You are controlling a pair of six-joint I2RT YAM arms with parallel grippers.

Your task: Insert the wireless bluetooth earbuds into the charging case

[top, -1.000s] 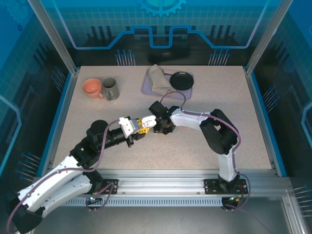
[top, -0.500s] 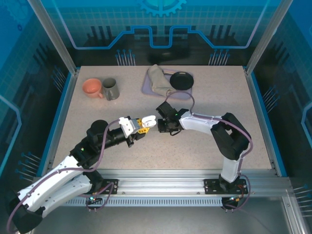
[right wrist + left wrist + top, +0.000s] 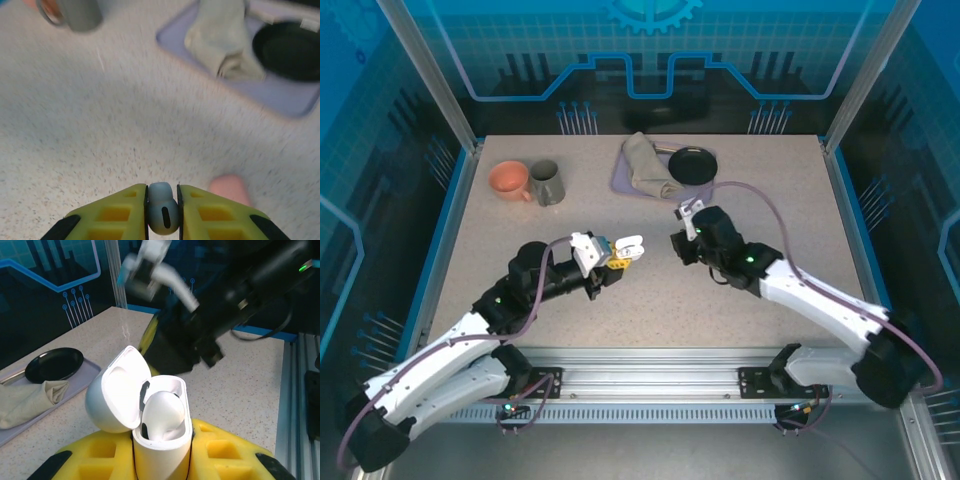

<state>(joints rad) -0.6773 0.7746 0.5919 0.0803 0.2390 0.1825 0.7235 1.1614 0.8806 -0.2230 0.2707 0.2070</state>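
Observation:
My left gripper (image 3: 612, 258) is shut on a white charging case (image 3: 626, 247) and holds it upright above the table. In the left wrist view the case (image 3: 162, 445) stands between the yellow fingers (image 3: 220, 455) with its lid (image 3: 117, 395) swung open to the left. One white earbud (image 3: 162, 412) sits inside. My right gripper (image 3: 682, 246) hovers a short way right of the case, apart from it. It is shut on a second white earbud (image 3: 162, 215), pinched between its yellow fingers (image 3: 110, 217). A blurred salmon-pink thing (image 3: 230, 189) lies on the table just beyond.
At the back stands a lavender tray (image 3: 623, 181) holding a folded cloth (image 3: 648, 165) and a black dish (image 3: 692, 165). An orange cup (image 3: 508, 179) and a grey mug (image 3: 547, 183) stand at the back left. Metal frame posts rise at the table's far corners.
My right gripper has drawn back to the right, from right against the case to a gap apart, and its arm has swung out wide. The left gripper with the case stayed about where it was.

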